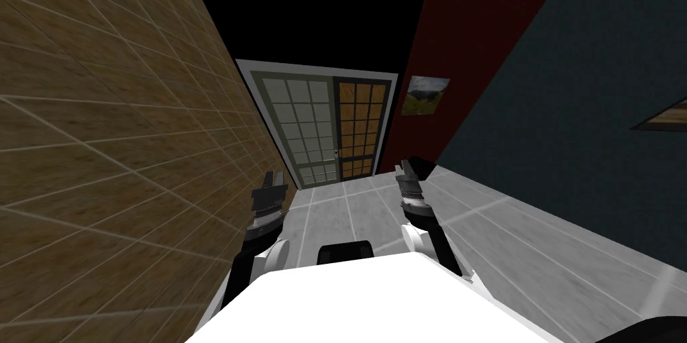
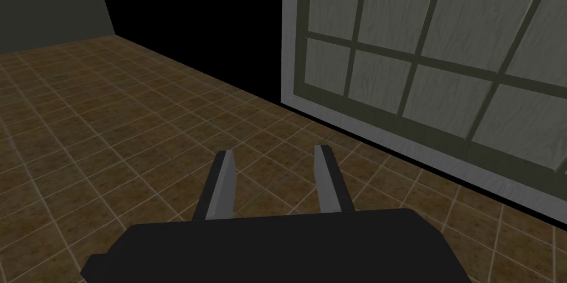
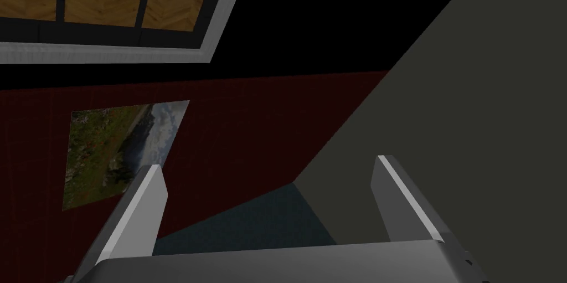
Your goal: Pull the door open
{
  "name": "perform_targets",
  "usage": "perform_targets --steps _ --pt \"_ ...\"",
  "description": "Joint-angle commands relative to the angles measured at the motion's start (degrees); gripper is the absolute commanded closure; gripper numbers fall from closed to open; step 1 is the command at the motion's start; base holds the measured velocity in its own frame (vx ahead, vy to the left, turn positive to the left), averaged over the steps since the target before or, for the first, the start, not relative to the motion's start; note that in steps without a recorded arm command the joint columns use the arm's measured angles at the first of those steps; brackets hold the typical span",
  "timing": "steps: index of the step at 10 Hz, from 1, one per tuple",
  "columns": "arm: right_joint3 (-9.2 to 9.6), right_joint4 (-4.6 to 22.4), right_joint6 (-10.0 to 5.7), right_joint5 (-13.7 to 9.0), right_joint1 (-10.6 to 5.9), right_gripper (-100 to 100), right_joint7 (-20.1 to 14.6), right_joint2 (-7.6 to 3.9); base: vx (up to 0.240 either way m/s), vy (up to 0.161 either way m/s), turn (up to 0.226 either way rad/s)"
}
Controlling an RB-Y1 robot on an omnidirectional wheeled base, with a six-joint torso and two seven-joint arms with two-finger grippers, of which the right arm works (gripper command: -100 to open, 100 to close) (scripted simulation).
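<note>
Far end of corridor: grey-framed paned double door (image 1: 315, 127), well apart from both arms. Left gripper (image 2: 275, 155) and right gripper (image 3: 266, 166): fingers apart, holding nothing.

Two door leaves stand ahead of the grippers: one pale grey leaf (image 1: 305, 127) beyond the left gripper (image 1: 276, 178) and one orange leaf (image 1: 361, 127) beyond the right gripper (image 1: 402, 170), with one small handle (image 1: 335, 153) where they meet. There are two grippers, each with two fingers (image 2: 224, 185). Two pictures hang out past the right gripper: one landscape picture (image 1: 425, 95) and one dark-framed picture (image 1: 664, 119) further to its outer side.
</note>
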Motion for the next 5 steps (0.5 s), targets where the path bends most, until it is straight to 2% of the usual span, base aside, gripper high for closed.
perform_targets --steps 1,5 --pt "-0.47 1.6 -0.72 0.7 -0.08 -100 1.4 -0.12 0.132 0.053 0.067" --pt "-2.79 7.3 -2.14 3.1 -1.43 -100 6.0 -0.68 0.142 0.031 0.075"
